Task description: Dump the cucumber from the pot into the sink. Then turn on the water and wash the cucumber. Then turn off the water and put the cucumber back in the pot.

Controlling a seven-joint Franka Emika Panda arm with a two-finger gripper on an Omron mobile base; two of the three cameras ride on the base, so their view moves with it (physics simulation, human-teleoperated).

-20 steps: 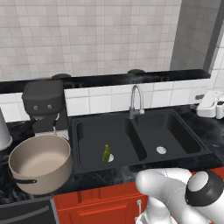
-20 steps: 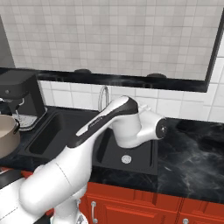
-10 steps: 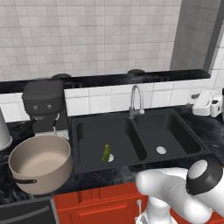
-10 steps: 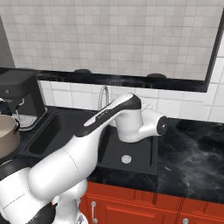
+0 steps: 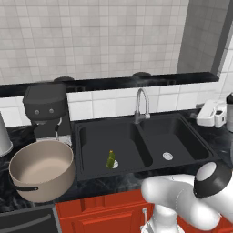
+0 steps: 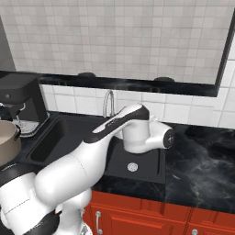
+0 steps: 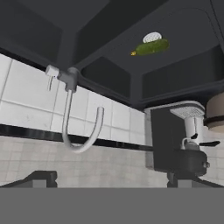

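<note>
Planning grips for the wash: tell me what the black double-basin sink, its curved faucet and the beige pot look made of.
Black double-basin sink: matte dark, perhaps composite, no glare.
Curved faucet: polished silver metal, with bright highlights.
Beige pot: satin, enamel or ceramic-like, with dark handles; uncertain.

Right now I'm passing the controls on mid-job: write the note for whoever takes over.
Hand: open, holding nothing; its two fingertips frame the hand view, which looks at the faucet.
Cucumber: lying by the drain in the left basin of the sink.
Pot: upright on the counter left of the sink, nothing visible inside it.
Faucet: behind the divider between the basins; no water running.
Done: cucumber dumped into the sink.
Left: turn the water on, wash the cucumber, turn the water off, put the cucumber back in the pot.
</note>
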